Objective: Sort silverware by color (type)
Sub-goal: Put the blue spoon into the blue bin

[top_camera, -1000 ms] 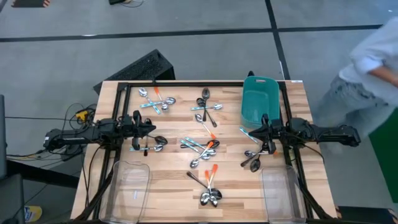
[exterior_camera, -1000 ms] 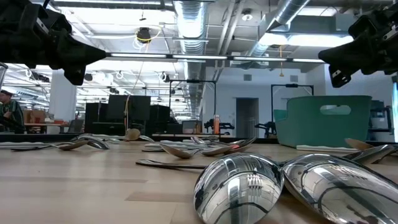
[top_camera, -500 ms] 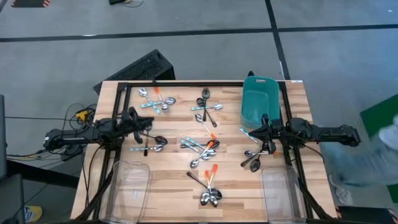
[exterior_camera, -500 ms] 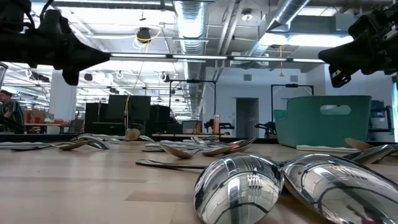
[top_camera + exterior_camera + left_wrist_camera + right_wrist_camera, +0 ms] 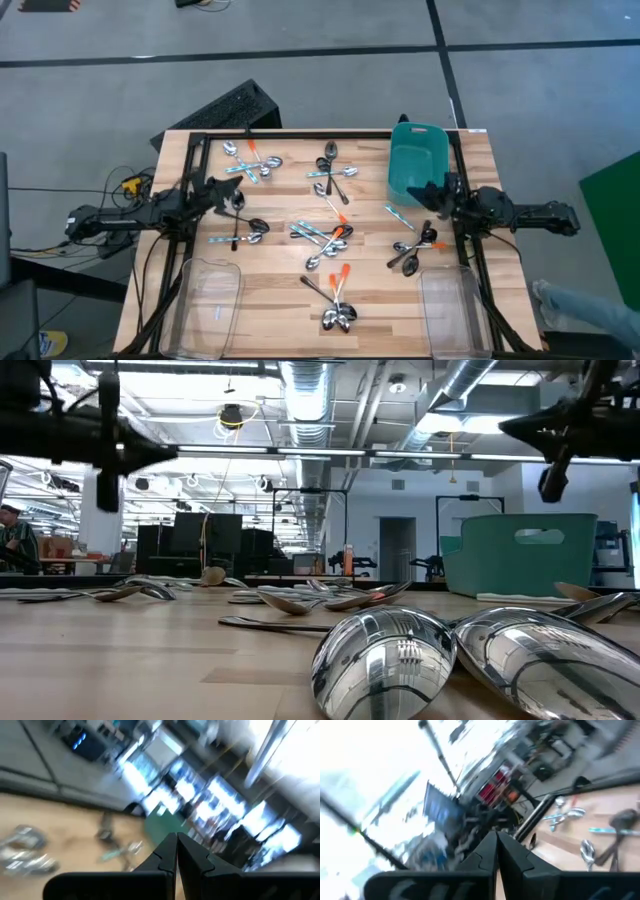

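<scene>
Nothing looks sorted yet: all silverware point(image 5: 322, 236) lies in mixed clusters across the bench point(image 5: 280, 300), from twelve o'clock to six, metal bowls shiny, handles orange, light blue or dark. Both clear bins point(image 5: 208, 305) near six o'clock look empty. Left gripper point(image 5: 232, 196) and right gripper point(image 5: 426, 194) hover clenched, holding nothing.

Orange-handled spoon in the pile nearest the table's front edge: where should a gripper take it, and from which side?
Pinch the orange handle, coming straight down from above. The spoon lies flat on the table, its bowl bunched with other bowls, while the handle fans out clear of them.
</scene>
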Robot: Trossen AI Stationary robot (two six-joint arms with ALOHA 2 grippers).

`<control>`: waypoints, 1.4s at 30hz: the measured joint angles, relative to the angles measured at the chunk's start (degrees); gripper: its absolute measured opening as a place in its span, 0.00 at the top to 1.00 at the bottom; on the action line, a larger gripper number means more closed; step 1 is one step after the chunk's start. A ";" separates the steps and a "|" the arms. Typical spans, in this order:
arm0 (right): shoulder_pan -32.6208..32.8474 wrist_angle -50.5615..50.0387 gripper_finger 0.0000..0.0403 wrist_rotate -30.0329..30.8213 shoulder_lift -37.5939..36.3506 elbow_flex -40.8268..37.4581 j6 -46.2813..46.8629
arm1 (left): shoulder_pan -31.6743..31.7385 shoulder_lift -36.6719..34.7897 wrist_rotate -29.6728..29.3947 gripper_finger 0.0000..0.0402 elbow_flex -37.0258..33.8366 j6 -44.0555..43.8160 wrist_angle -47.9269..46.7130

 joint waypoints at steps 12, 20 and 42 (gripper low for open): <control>-1.62 -14.79 0.90 -8.02 9.28 3.37 -1.66 | -5.49 28.15 7.75 1.00 14.29 4.95 7.16; 2.33 -30.84 0.87 -5.66 24.58 18.59 -12.98 | -3.54 43.18 7.69 1.00 25.68 10.33 5.39; 20.34 -74.69 0.84 -7.65 59.65 46.10 2.07 | 0.25 39.26 10.47 0.72 32.21 19.66 -10.95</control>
